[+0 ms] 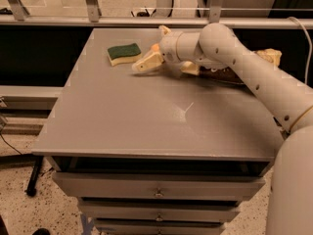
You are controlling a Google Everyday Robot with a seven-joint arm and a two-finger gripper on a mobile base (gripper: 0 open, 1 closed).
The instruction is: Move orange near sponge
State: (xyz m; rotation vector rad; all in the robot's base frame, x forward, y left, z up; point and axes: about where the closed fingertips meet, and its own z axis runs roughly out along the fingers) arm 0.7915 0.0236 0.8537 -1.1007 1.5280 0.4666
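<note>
The sponge, dark green on top with a pale yellow base, lies flat at the back left of the grey table. My gripper hovers just right of the sponge, low over the table, with its cream fingers spread open. The orange shows only as a small sliver between the fingers, close to the sponge's right end; most of it is hidden behind the near finger. I cannot tell whether the fingers touch it.
A brown-and-cream snack bag lies at the back right, partly behind my arm. A metal rail runs along the table's far edge. Drawers are below the front edge.
</note>
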